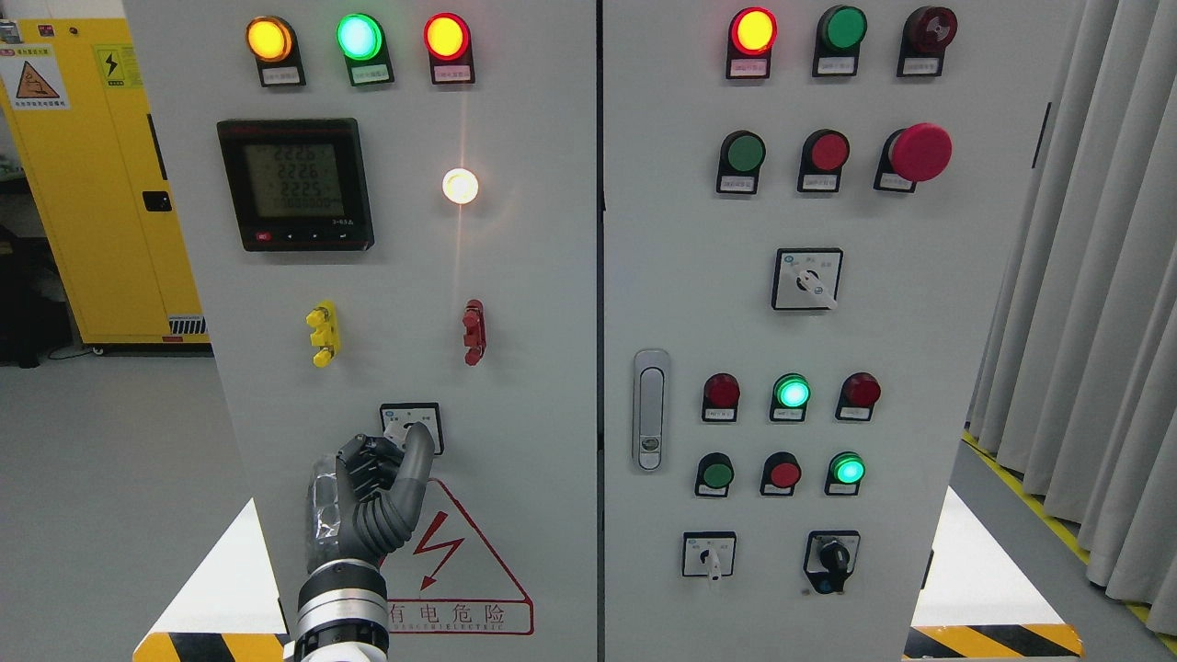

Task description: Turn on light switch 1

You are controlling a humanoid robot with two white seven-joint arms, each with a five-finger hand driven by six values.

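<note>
My left hand [372, 487] rises from the bottom edge against the left door of a grey electrical cabinet [533, 303]. Its index finger [414, 464] is stretched up and its tip touches a small white rotary switch [411, 427] low on that door, partly hiding the knob. The other fingers are curled in against the palm. A round white lamp [460, 186] glows brightly higher up on the same door. My right hand does not show.
A digital meter [295, 184], a yellow handle [323, 334] and a red handle [474, 332] sit above the switch. The right door carries pilot lamps, push buttons, a red mushroom button [920, 153] and a door latch [650, 409]. Grey curtains [1085, 276] hang right; a yellow cabinet [101, 175] stands left.
</note>
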